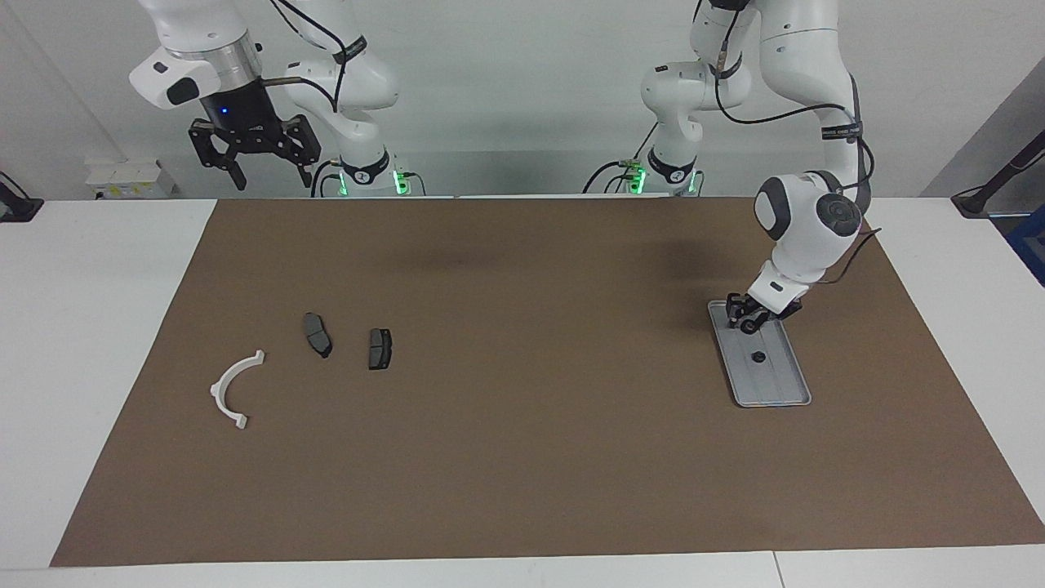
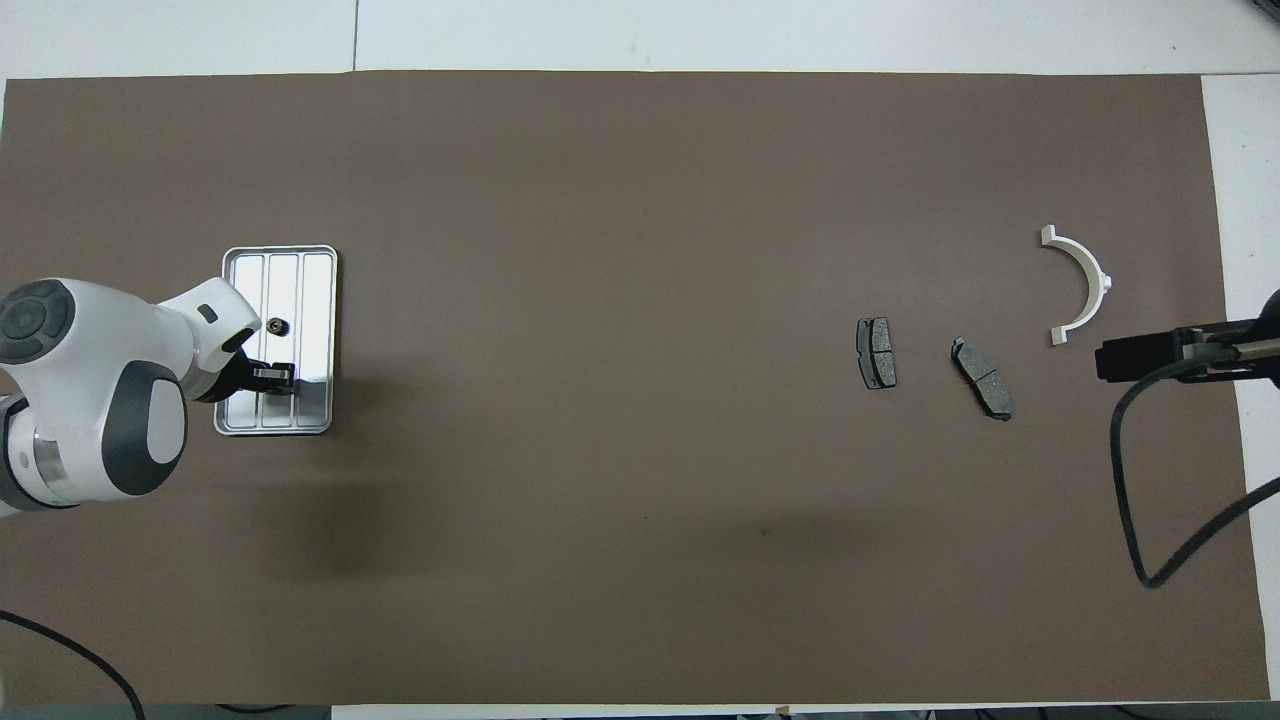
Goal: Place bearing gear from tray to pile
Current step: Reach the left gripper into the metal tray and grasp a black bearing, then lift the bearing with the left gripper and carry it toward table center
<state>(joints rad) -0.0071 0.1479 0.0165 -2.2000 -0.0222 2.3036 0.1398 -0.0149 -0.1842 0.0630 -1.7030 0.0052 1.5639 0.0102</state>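
Small dark bearing gear (image 1: 758,357) on silver tray (image 1: 785,390) floor.

Both arms (image 1: 804,49) are glossy white with rounded links. The left arm's wrist (image 1: 808,220) is a bulbous white shell with dark grey round caps, one bearing concentric rings; in the overhead view (image 2: 95,400) it shows a grey oval panel. A black band with white lettering (image 1: 841,131) rings the link above it, and thin black cables (image 1: 735,82) loop along the link. The left gripper (image 1: 747,320) is small and black under a white flange. The right arm (image 1: 196,49) ends in a silver ribbed collar and a black cylinder with a blue light; below hangs the black right gripper (image 1: 265,167) with cut-out splayed links. Green lights (image 1: 371,181) glow at both bases.
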